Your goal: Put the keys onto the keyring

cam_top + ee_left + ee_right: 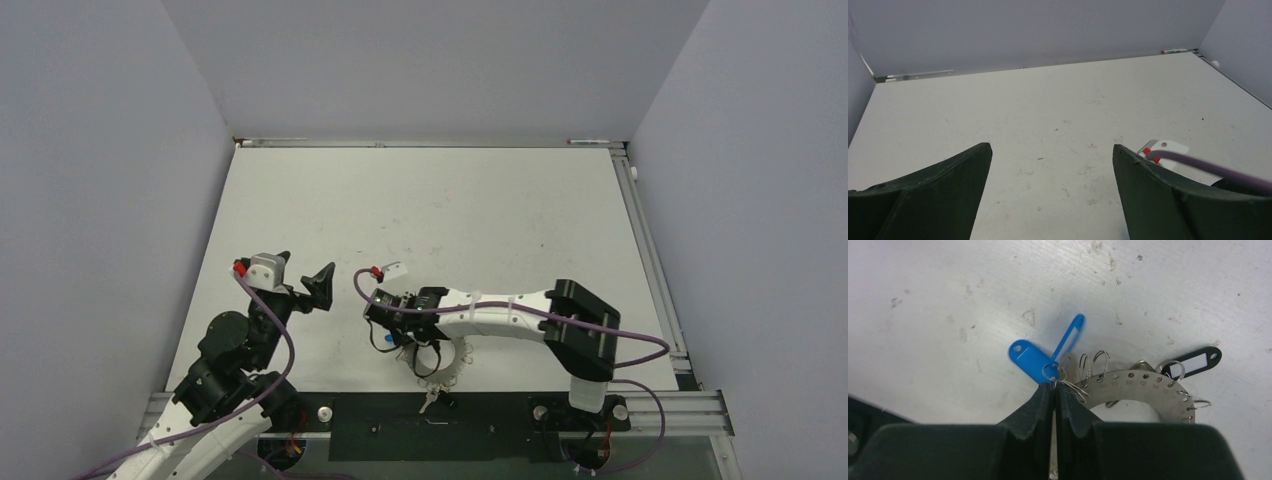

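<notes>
Keyring (1148, 385): flat metal hoop with numbered holes, lying on the desk (948, 300) just in front of the right arm.
Blue tag (1029, 359): on the desk, its small wire loop at the hoop's edge.
Black tag (1193, 362): beside the hoop's far side.
Right pincer (1053, 386): closed tight, tips meeting at the blue tag's loop.
Left pincer (1052, 150): wide, holding nothing, raised over bare desk.

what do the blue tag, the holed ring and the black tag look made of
The blue tag looks like plastic: smooth, evenly coloured, with a slightly translucent strap. The holed ring looks like metal: dull silvery-grey, numbers stamped beside punched holes. The black tag is probably smooth plastic; its white insert could be paper or card.
</notes>
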